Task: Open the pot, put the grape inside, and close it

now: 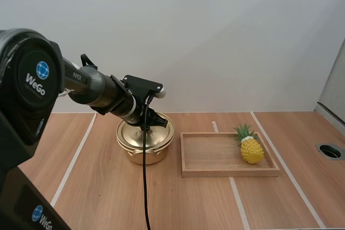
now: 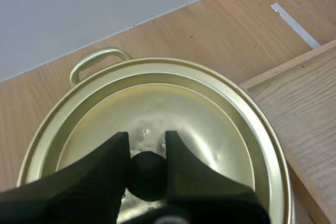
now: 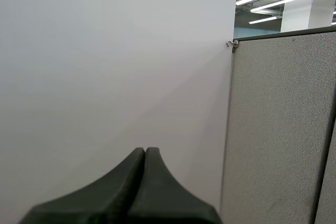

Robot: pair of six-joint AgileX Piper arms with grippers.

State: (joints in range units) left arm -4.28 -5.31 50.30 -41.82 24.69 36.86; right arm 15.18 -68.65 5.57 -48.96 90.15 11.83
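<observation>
Step in hand, by my read: closing the pot, at setting the lid back on. L pincer (image 2: 147, 142) is nearest in its own wrist view. Its fingers stand a narrow gap apart, just the width of the black knob (image 2: 148, 174) sitting btwn them. Both ribbed faces seem to touch it, so it's clamped on the knob, not closed all the way.

Under it the gold lid (image 2: 173, 108) lies flat & seated on the pot (image 1: 143, 153), w/ no tilt or gap at the rim that I can see. One loop handle (image 2: 98, 57) sticks out on the pot's far side.

Next move prob. calls for letting go of the knob, which is small & round. Then the lid stays on the pot.

Just beside the pot sits a wooden tray (image 1: 229, 172). The fruit at its right end is a pineapple (image 1: 252, 149) rather than a grape, well apart from the pot.

R pincer (image 3: 145, 153): fingers pressed together as one wedge, holding nothing, aimed away from the tabletop.
</observation>
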